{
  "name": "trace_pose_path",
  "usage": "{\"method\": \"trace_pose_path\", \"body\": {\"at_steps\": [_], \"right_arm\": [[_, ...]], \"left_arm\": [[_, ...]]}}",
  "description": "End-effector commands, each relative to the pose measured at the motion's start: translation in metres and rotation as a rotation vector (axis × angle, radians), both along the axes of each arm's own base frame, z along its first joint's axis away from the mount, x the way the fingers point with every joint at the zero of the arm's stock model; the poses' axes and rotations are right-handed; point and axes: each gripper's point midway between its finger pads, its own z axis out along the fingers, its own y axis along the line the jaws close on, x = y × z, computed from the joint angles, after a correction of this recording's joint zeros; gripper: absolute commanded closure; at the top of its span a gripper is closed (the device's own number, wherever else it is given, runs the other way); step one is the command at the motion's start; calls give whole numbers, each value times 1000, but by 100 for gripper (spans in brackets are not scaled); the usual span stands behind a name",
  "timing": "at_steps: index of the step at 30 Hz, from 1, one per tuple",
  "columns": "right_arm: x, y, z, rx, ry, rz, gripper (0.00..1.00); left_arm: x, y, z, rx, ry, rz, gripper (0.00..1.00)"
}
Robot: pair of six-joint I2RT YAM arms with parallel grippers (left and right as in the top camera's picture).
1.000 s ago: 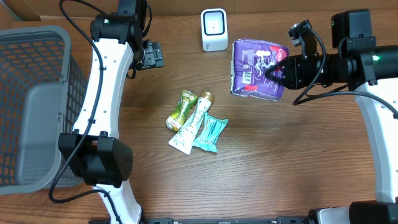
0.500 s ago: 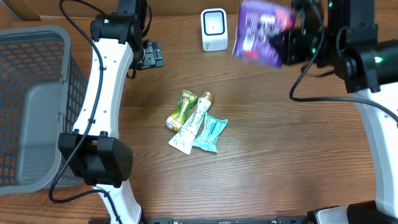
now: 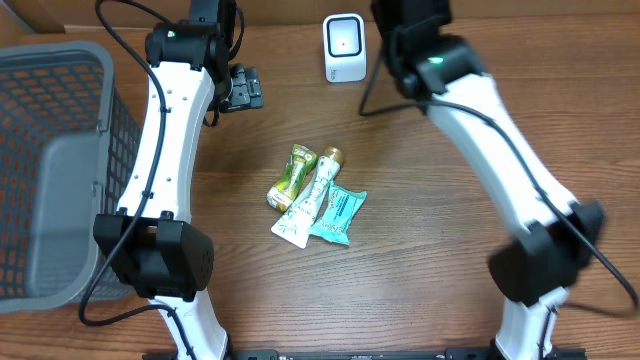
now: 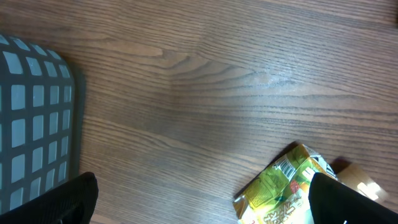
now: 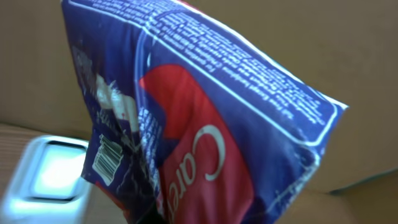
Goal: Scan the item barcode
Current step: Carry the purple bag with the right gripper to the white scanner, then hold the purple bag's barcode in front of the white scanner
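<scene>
Right tool: closed on the lower edge of a purple packet, which is held up off the surface. The packet's barcode sits on its left side, just above the white scanner in the right wrist view. Whether the barcode faces the scanner cannot be told. From overhead the packet is hidden; the right arm extends to the far edge beside the scanner.

Left tool: fingers wide apart, holding nothing, above the surface between a grey basket and a green pouch. A white tube and a teal sachet lie side by side with the pouch
</scene>
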Motion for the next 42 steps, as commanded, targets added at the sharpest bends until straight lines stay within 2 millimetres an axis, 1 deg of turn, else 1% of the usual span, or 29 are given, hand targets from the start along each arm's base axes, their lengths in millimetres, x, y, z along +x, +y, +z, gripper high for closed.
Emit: {"method": "trace_pose_path", "body": {"at_steps": [1,4,6,9,12,16,21,23,26,28,30,34,36,40,42], "right_arm": [[23,-13,-15,-285,-3,-66,96],[43,-5,-36,-425,0,-35,96],[52,0,-48,-516,13,-7,96],[63,8,-65,-571,13,22,96],[67,24,-83,-587,30,92,96],[67,42,-93,-588,35,174,96],[69,56,-95,-578,19,256,96],[69,59,-97,-674,41,308,96],[68,61,-101,-874,80,386,96],[69,66,-102,-963,88,437,96],[69,70,-102,-999,84,475,96],[69,72,-101,-1011,76,483,96],[70,73,-95,-1006,57,465,96],[73,77,-79,-978,-16,432,96],[75,81,-68,-937,-70,412,96]], "left_arm": [[1,1,13,7,-35,-5,0],[1,1,13,7,-35,-5,0],[1,1,13,7,-35,-5,1],[1,1,13,7,-35,-5,0],[1,1,13,7,-35,-5,0],[1,1,13,7,-36,-5,0],[1,1,13,7,-35,-5,0],[1,1,13,7,-35,-5,0],[1,1,13,7,-35,-5,1],[1,1,13,7,-35,-5,0],[1,1,13,7,-35,-5,0],[1,1,13,7,-35,-5,0],[1,1,13,7,-35,-6,0],[1,1,13,7,-35,-5,1],[1,1,13,7,-35,-5,0]]}}
